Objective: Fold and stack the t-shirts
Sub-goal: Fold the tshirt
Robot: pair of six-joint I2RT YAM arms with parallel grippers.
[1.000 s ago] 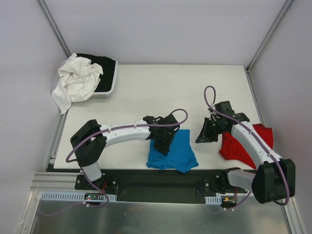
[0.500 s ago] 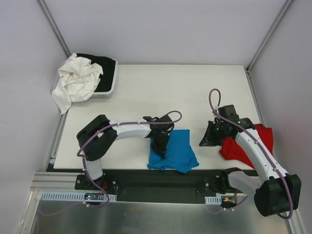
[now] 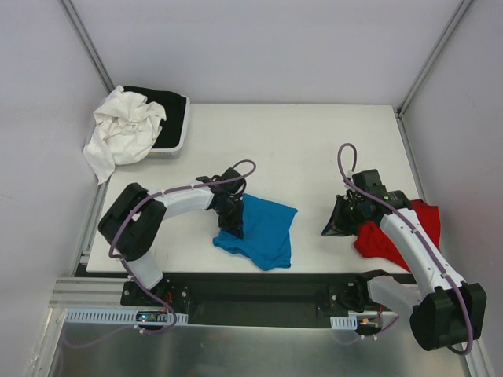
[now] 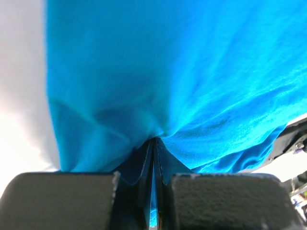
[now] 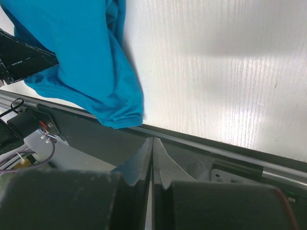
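The turquoise-blue t-shirt (image 3: 266,232) lies bunched near the table's front edge, left of centre. My left gripper (image 3: 230,222) sits at its left edge, shut on a pinch of the blue cloth. In the left wrist view the blue t-shirt (image 4: 168,72) fills the frame above the closed left gripper (image 4: 153,142), with cloth showing between the fingers. The red t-shirt (image 3: 424,217) lies crumpled at the right edge, partly under my right arm. My right gripper (image 3: 333,221) hovers left of it, shut and holding nothing. In the right wrist view the right gripper (image 5: 152,143) points toward the blue t-shirt (image 5: 91,62).
A white bin (image 3: 182,133) at the back left holds a black cloth (image 3: 167,106), with a white cloth (image 3: 122,129) draped over its left side. The white table (image 3: 291,149) ends at a black rail (image 5: 216,151) along the front. Grey walls enclose the sides.
My left gripper has dragged the blue t-shirt to the left along the table front, its forearm swinging back. The right gripper drew slightly back toward the red shirt, then held still.
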